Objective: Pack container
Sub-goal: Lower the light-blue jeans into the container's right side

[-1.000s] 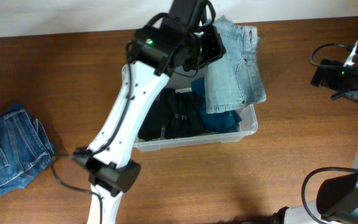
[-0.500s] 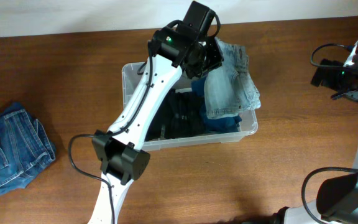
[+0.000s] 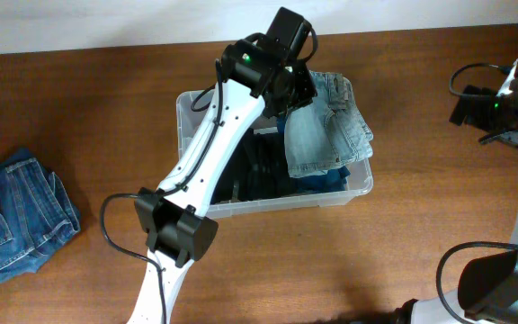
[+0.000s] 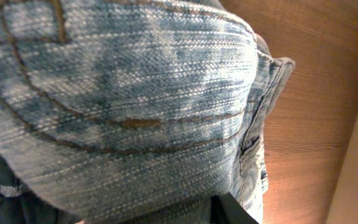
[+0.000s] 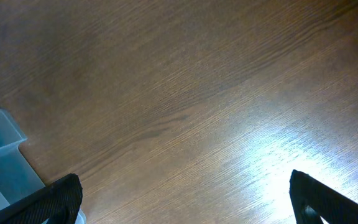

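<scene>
The container (image 3: 183, 135) sits on the table (image 3: 403, 225), midway along the far edge, with dark clothes (image 3: 257, 166) inside. The left pincer (image 3: 293, 90) clamps light jeans (image 3: 317, 135) over its right end. The right pincer (image 5: 185, 199) gapes empty. Blue jeans (image 3: 16, 216) by the left edge are not yet packed.

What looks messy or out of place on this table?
The light-blue jeans hang bunched over the container, reaching over its right rim rather than lying flat inside. A darker pair of jeans lies outside it, far left on the table.
</scene>
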Action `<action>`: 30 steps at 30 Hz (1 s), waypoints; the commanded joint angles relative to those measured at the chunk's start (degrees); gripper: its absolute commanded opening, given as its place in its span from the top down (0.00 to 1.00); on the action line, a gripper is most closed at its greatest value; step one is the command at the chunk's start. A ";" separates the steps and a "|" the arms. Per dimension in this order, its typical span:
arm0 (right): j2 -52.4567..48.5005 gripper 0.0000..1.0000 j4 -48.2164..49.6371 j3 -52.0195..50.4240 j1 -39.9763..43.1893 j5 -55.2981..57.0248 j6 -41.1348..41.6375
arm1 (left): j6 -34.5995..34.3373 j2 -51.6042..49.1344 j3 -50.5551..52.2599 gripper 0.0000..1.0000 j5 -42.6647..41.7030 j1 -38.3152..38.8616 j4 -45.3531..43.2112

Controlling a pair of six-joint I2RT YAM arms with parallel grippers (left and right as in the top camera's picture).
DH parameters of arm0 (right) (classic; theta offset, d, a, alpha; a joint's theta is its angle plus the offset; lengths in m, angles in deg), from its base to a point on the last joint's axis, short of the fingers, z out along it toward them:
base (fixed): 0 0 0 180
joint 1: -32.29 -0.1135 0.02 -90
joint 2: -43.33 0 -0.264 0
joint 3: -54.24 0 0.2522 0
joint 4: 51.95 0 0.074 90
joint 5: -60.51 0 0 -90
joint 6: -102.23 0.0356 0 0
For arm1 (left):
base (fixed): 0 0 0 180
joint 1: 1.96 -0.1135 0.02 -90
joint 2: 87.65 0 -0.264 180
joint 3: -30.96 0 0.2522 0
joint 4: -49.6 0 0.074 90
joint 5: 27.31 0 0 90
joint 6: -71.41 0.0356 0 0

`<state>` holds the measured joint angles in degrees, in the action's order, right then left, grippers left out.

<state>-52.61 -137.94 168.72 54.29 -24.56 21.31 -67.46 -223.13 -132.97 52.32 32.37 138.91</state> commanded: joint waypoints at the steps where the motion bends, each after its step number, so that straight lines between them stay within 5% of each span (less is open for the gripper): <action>1: 0.00 0.01 0.00 0.59 0.15 0.26 0.42 | 1.49 0.42 0.85 1.00 0.76 0.24 -1.25; 15: 0.00 0.01 0.00 0.59 0.15 0.26 0.39 | 6.73 1.33 1.88 1.00 -3.10 0.07 -5.97; 24: 0.00 0.01 0.00 0.59 0.15 0.26 0.39 | 7.08 4.26 1.90 1.00 -34.40 -1.25 -20.83; 30: 0.00 0.01 -0.02 0.59 0.15 0.28 0.39 | -0.87 4.39 1.90 1.00 -42.93 -1.99 -29.44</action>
<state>-52.61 -137.96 168.72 54.29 -24.56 21.27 -63.28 -223.10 -130.32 20.50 31.36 112.84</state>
